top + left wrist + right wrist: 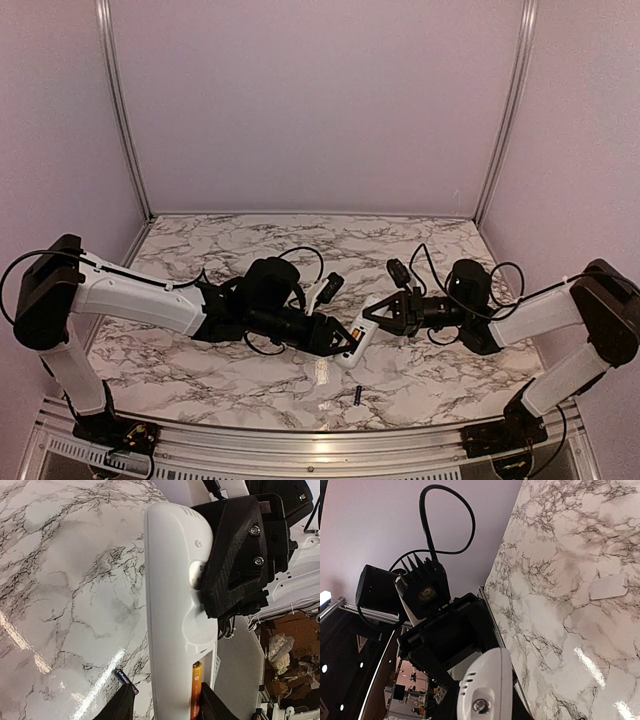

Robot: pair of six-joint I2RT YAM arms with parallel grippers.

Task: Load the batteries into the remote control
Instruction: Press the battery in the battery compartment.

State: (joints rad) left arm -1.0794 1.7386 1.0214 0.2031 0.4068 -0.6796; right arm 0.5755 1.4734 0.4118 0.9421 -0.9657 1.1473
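The white remote control (170,580) is held in the air between both grippers, back side up. My left gripper (167,705) is open around its near end, where the orange-copper battery (196,690) lies in the open compartment. My right gripper (485,700) is shut on the remote's (487,680) other end; one of its black fingers (235,555) presses the remote's rounded part. The black battery (124,677) lies on the marble table beside my left finger. From above, the black battery (356,395) lies near the front edge, below the left gripper (342,346), the right gripper (380,314) and the remote (362,332).
A thin plain white strip (609,586) lies flat on the marble table (200,350). Cables loop over both wrists. A metal rail (300,440) runs along the table's front edge. Pale walls close the back and sides.
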